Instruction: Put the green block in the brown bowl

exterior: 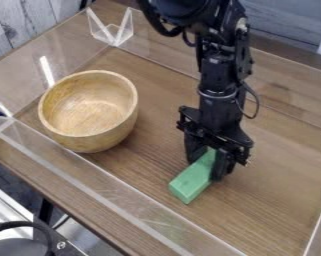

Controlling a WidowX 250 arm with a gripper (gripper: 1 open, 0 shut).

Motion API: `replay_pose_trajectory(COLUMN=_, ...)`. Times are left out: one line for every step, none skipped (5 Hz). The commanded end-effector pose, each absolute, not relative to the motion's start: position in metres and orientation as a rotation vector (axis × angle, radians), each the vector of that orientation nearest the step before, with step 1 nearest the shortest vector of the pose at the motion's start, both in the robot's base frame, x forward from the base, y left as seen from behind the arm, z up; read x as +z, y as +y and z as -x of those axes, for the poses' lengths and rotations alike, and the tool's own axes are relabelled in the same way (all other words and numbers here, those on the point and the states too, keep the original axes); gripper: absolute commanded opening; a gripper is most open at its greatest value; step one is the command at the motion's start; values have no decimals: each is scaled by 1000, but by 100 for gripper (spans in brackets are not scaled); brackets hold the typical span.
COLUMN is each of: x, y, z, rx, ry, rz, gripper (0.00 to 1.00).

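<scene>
One black claw (211,165) clamped on the small bright green rectangular block (195,179), lower right; I'd lift straight before swinging left to the round tan wooden bowl (88,109).

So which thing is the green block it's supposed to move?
Start at the big wooden bowl on the left of the table. Look right to the black robot arm; the green block is gripped between its fingers. It's the only bright green thing there.

Wood-grain table (149,85) inside clear acrylic walls (69,170), small clear stand (112,27) at rear.
</scene>
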State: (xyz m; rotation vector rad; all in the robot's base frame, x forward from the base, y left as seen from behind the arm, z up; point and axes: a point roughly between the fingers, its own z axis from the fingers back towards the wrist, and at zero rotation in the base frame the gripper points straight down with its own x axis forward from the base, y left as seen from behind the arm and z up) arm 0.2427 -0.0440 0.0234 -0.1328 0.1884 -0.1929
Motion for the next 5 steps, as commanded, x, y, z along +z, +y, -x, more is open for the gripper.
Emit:
replay_pose_trajectory(x=44, y=-43, z=-251, rx=-215, ry=124, rz=135, gripper=0)
replay_pose_trajectory(x=53, y=-39, z=-257, rx=-231, ry=117, rz=139, gripper=0)
replay_pose_trajectory(x=69, y=-31, z=-265, rx=-246, ry=97, rz=144, gripper=0)
replay_pose_trajectory(x=95, y=-12, z=-271, rx=-203, ry=37, rz=172, gripper=0)
replay_pose_trajectory(x=110, y=22, z=-279, rx=-128, ry=-8, rz=205, gripper=0)
